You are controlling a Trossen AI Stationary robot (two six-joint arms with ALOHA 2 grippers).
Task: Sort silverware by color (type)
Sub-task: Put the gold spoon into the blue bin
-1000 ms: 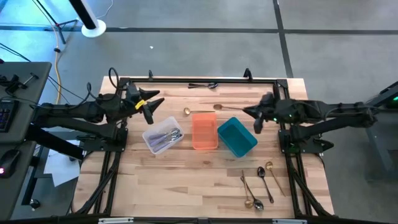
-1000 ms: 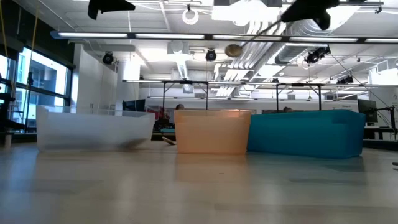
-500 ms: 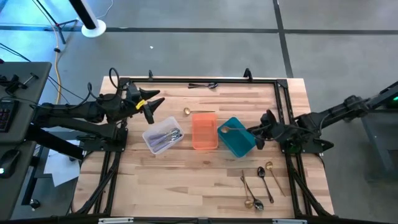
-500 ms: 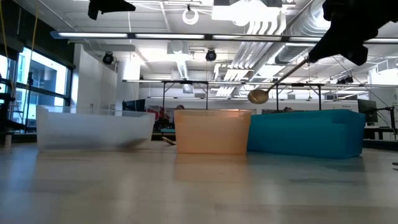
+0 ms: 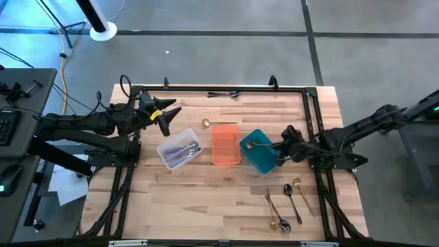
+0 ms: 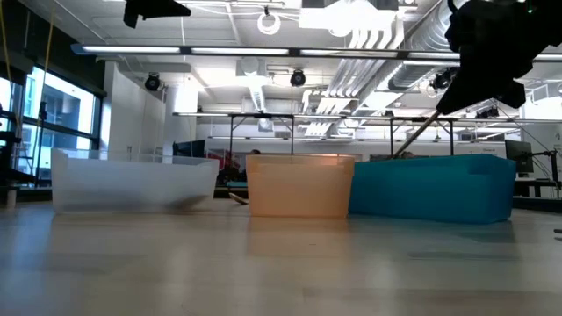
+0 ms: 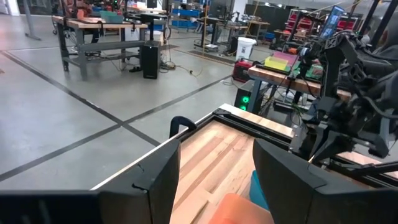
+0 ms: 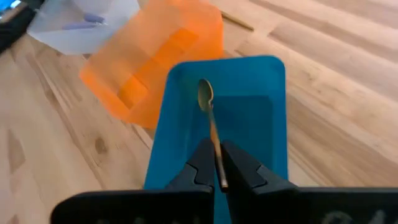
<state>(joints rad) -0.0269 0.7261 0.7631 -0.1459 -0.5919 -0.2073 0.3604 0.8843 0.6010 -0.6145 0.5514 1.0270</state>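
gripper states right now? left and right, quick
Left gripper: open, holding nothing, raised near the table's left edge.
Right gripper: shut on a gold spoon, over the teal bin.

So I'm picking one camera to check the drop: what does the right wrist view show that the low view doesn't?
Only the right wrist view shows the right claw shut on the gold spoon, its bowl over the teal bin. Only the low view shows the three bins side-on and the clear bin whole. Both show the orange bin and the teal bin.
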